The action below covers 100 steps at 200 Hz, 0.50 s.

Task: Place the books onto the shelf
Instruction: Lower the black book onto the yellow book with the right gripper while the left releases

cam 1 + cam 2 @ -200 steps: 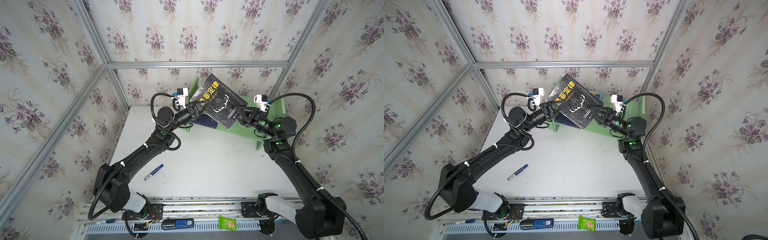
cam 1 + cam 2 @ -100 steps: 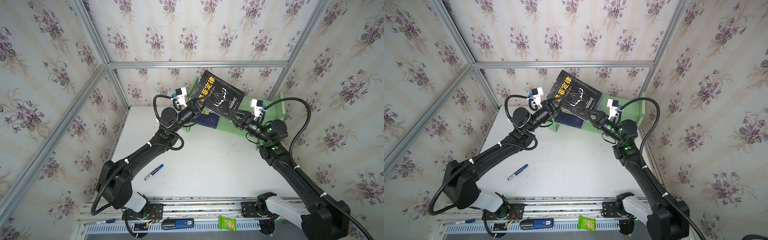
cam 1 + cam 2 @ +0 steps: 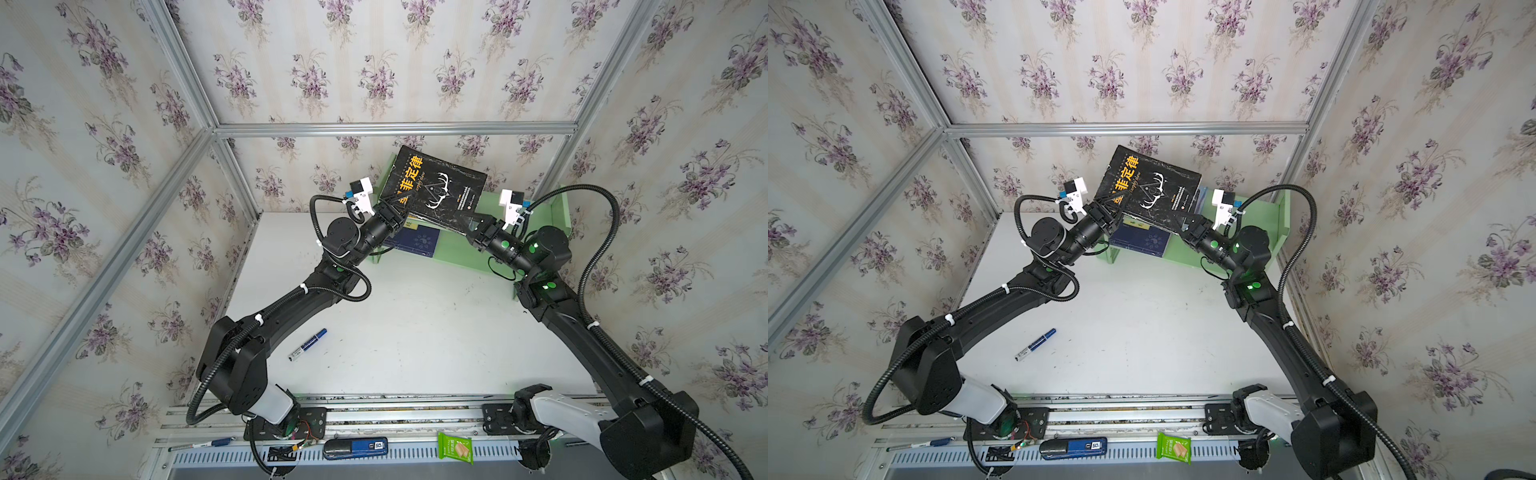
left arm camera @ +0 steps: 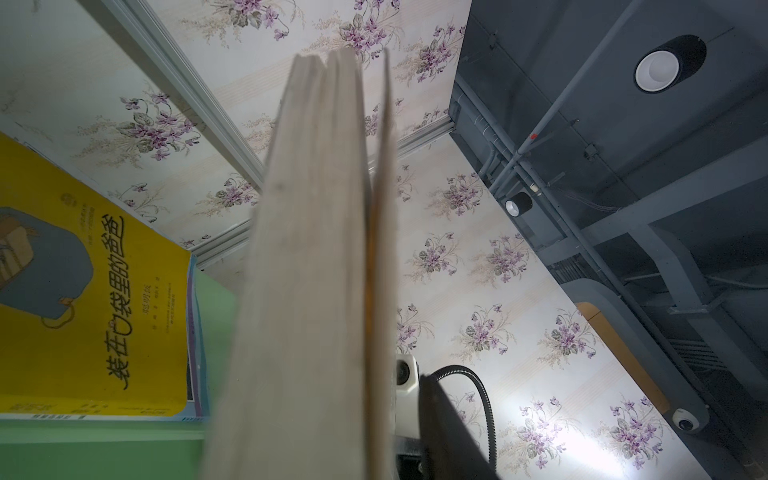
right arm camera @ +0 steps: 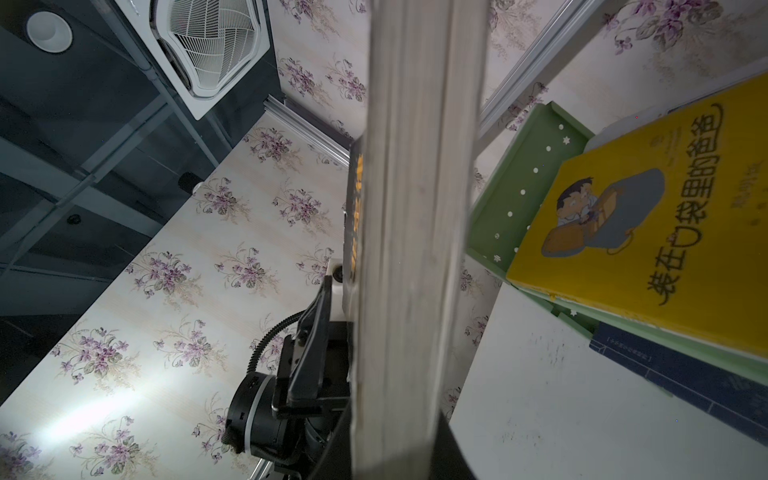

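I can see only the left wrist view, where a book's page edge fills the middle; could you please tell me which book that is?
Observer: It is the black book with white antlers on its cover, held up tilted over the shelf.
Operator: Thank you. Where is the right gripper on it?
Observer: The right gripper clamps the book's lower corner, on the side opposite the left gripper.
Operator: Is the lower tier free?
Observer: No, a navy book lies flat on it, near the left end.
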{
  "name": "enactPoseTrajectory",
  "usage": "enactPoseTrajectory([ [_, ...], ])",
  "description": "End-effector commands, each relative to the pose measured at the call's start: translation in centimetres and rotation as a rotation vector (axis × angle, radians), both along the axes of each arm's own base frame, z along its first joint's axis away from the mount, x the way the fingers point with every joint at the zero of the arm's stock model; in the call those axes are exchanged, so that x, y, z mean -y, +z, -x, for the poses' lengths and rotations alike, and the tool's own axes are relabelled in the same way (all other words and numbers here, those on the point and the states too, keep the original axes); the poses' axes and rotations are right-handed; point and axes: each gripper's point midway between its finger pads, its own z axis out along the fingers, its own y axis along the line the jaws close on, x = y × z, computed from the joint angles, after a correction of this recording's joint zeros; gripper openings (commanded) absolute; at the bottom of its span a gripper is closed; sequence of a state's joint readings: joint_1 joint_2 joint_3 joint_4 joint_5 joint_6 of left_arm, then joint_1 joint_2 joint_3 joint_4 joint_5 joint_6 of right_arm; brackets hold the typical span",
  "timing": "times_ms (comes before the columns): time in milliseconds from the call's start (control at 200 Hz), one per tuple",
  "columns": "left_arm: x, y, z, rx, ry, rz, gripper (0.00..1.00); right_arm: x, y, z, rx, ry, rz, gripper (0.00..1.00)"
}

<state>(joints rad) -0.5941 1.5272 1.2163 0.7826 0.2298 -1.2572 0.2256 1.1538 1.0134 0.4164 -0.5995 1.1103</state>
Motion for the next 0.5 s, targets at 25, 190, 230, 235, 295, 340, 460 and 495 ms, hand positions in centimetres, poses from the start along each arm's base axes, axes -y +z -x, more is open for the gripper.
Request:
enactPoseTrajectory([
  [25,-1.6,0.7,0.0,0.035,0.055,-0.040,0.73,1.3,0.9,-0.9,0.007,-0.009,0.008,0.18],
  [190,-5.1,-2.8,-1.5,-0.033,0.092,-0.120,0.89,2.9,0.9,-2.2,-0.017,-0.011,0.011,0.16],
  [230,-6.3,-3.8,-1.8,-0.054,0.107,-0.129,0.91,2.9,1.0,-2.5,-0.019,-0.009,0.014,0.16],
  [235,-6.4,-3.9,-1.9,-0.055,0.110,-0.130,0.91,2.9,1.0,-2.5,-0.018,-0.008,0.014,0.16],
  [295,-8.1,-5.3,-2.3,-0.085,0.136,-0.144,0.93,2.9,0.9,-3.0,-0.026,-0.003,0.019,0.16],
  [340,-9.3,-6.0,-2.4,-0.101,0.158,-0.155,0.94,2.9,0.9,-3.5,-0.030,-0.004,0.019,0.15],
  [460,-11.8,-7.4,-2.4,-0.125,0.226,-0.193,0.96,2.9,0.6,-4.6,-0.042,-0.013,0.018,0.14],
  [495,-12.3,-7.8,-2.4,-0.136,0.243,-0.210,0.96,2.9,0.6,-4.8,-0.043,-0.017,0.017,0.14],
])
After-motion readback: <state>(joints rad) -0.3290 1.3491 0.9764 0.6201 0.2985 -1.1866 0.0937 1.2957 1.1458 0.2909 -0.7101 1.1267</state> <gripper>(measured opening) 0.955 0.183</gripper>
